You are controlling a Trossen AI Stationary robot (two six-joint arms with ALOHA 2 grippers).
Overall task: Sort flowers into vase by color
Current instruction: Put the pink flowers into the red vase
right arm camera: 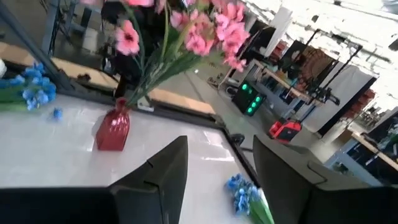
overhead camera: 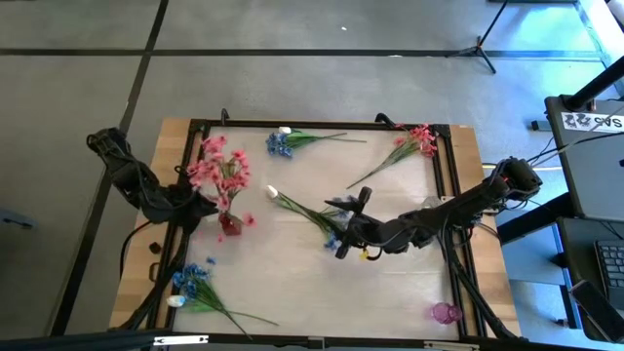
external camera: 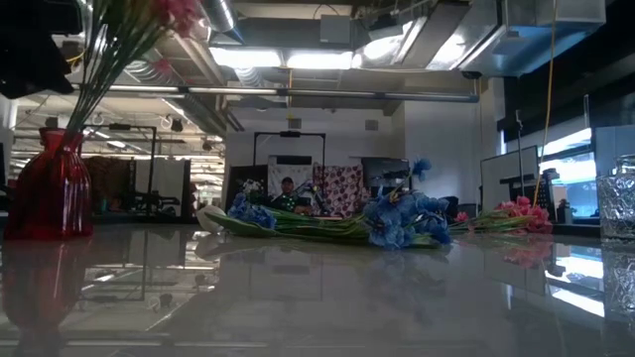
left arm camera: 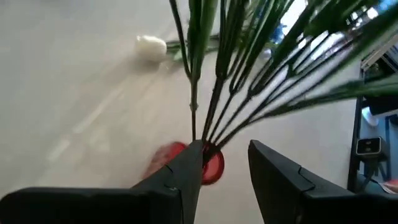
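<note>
A red vase [overhead camera: 230,225] stands left of the table's middle with pink flowers [overhead camera: 218,172] in it, their green stems [left arm camera: 217,93] rising from its mouth. My left gripper [left arm camera: 227,149] is open just above the vase [left arm camera: 211,167], beside the stems, and touches nothing that I can see. A sprig with a white bud and blue blooms [overhead camera: 310,214] lies flat at the middle. My right gripper [right arm camera: 221,143] hangs open over that sprig's blue end [right arm camera: 241,190], its fingers level and pointing toward the red vase [right arm camera: 113,130].
Loose sprigs lie around the table: blue with a white bud [overhead camera: 284,143] at the far edge, pink [overhead camera: 413,142] at the far right, blue [overhead camera: 195,284] at the near left. A small pinkish glass vase [overhead camera: 445,313] stands at the near right. A black frame [overhead camera: 322,125] rims the table.
</note>
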